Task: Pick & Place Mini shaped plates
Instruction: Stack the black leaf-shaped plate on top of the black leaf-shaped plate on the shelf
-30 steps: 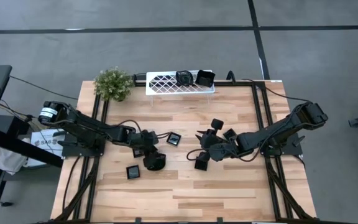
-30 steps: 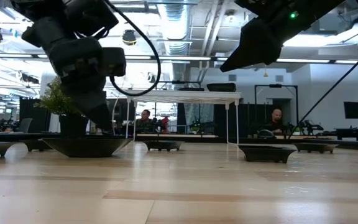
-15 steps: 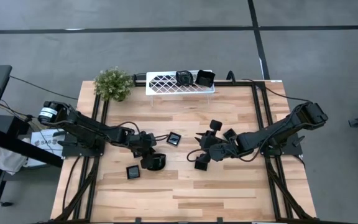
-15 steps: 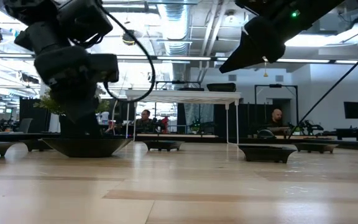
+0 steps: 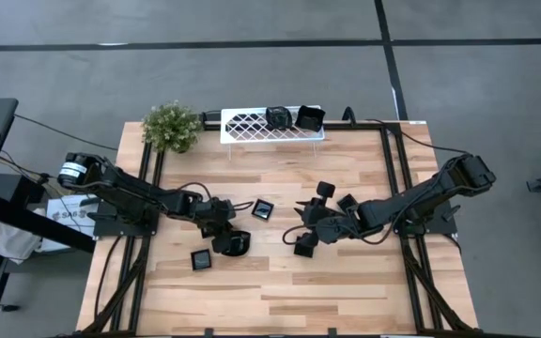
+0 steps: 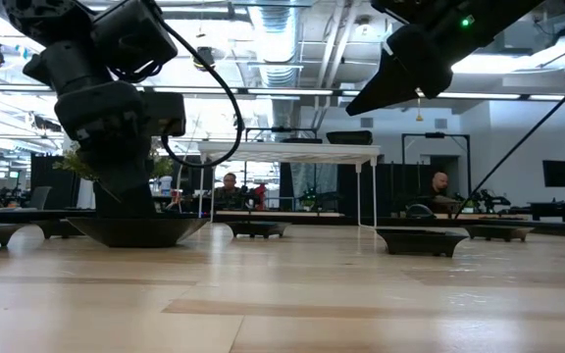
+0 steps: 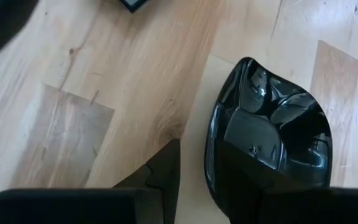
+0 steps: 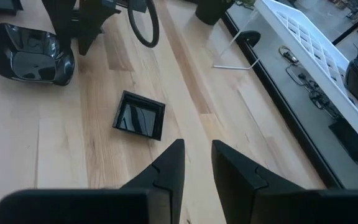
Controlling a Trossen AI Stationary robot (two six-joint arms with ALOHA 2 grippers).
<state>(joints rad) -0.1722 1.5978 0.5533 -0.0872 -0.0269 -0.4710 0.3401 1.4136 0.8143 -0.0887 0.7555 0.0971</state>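
Straddling one rim of a rounded black plate (image 7: 269,140), the left gripper (image 5: 222,228) stands part-open at the bench's centre-left, one finger inside the bowl, one outside, not visibly clamped. The plate lies just ahead of it, long axis running away from the wrist. The right gripper (image 5: 301,219), part-open and empty, hovers mid-bench, farther off.

You have a rounded, wavy-rimmed glossy black plate (image 5: 234,244) lying upright on the bench at centre-left. A small square plate (image 5: 201,260) sits just beside it toward the front edge, and another square plate (image 5: 263,209) lies flat near the middle. 2 more black plates (image 5: 292,117) rest on the white rack. Others cluster at centre-right (image 5: 346,202), partly hidden.
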